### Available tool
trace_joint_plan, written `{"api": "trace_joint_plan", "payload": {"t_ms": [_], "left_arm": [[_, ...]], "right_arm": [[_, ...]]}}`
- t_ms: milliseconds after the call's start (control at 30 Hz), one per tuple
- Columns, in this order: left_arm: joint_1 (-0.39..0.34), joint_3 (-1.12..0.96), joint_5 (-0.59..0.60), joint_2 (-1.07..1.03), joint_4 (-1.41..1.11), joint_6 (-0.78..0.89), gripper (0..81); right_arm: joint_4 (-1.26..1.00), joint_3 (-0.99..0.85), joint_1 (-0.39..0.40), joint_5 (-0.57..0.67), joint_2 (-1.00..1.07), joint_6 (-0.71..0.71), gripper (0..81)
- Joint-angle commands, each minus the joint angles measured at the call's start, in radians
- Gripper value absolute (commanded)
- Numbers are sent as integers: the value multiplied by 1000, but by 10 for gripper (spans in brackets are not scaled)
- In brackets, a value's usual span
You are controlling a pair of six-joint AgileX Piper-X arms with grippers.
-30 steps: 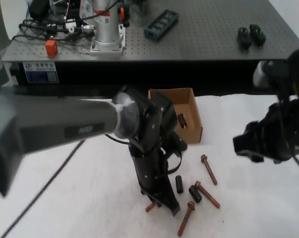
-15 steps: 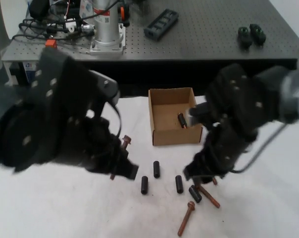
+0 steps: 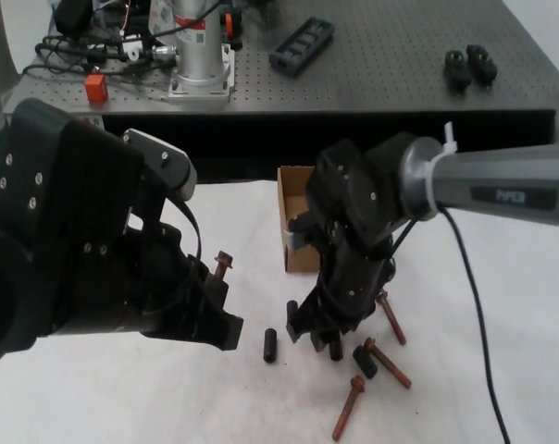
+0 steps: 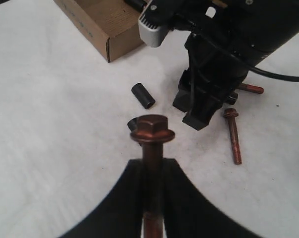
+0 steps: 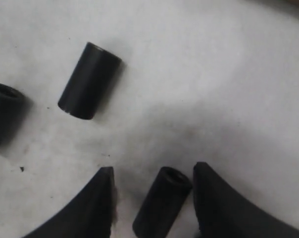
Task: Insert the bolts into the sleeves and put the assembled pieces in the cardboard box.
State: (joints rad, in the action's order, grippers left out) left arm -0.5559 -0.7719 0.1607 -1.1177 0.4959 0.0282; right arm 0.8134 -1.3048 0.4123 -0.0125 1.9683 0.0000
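My left gripper (image 4: 152, 176) is shut on the shank of a copper bolt (image 4: 152, 133), head pointing away; in the high view that bolt (image 3: 222, 264) sticks up from the left arm. My right gripper (image 5: 154, 198) is open and low over the white cloth, its fingers (image 5: 101, 201) either side of a black sleeve (image 5: 162, 201) lying flat. A second sleeve (image 5: 90, 80) lies just beyond, a third (image 5: 1, 116) off to the side. The high view has the right gripper (image 3: 316, 338) among the sleeves, one sleeve (image 3: 270, 344) beside it. The cardboard box (image 3: 293, 252) stands behind, partly hidden.
Loose bolts (image 3: 391, 316) (image 3: 388, 363) (image 3: 349, 407) lie on the cloth right of and nearer than the right gripper. A black sleeve (image 3: 365, 361) rests among them. The metal bench (image 3: 372, 65) with gear runs along the back.
The left arm has lifted away to the left with the bolt in its gripper. The right arm has swung in from the right and come down over the sleeves.
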Motion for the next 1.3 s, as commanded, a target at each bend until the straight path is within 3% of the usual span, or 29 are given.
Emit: {"api": "trace_joint_plan", "payload": {"t_ms": [0,133,367,467,667,833,1100,1267], "left_arm": [[3,-2,0,11,-13,17,7],[3,-2,0,11,-13,17,7],[3,-2,0,11,-13,17,7],[3,-2,0,11,-13,17,7],[3,-2,78,11,-31,25,7],[3,-2,281,11,-189,64,7],[3,-2,524,0,-531,275,7],[3,-2,623,-75,-763,492,7]], "right_arm": [[30,-14,1,1,20,28,358],[46,-14,1,1,31,47,345],[89,-14,1,6,31,47,68],[97,-14,1,13,31,36,1],[53,-9,-3,139,-23,21,18],[-50,73,-27,234,-248,21,18],[-181,421,-106,409,-745,47,18],[-415,649,-60,661,-903,191,18]]}}
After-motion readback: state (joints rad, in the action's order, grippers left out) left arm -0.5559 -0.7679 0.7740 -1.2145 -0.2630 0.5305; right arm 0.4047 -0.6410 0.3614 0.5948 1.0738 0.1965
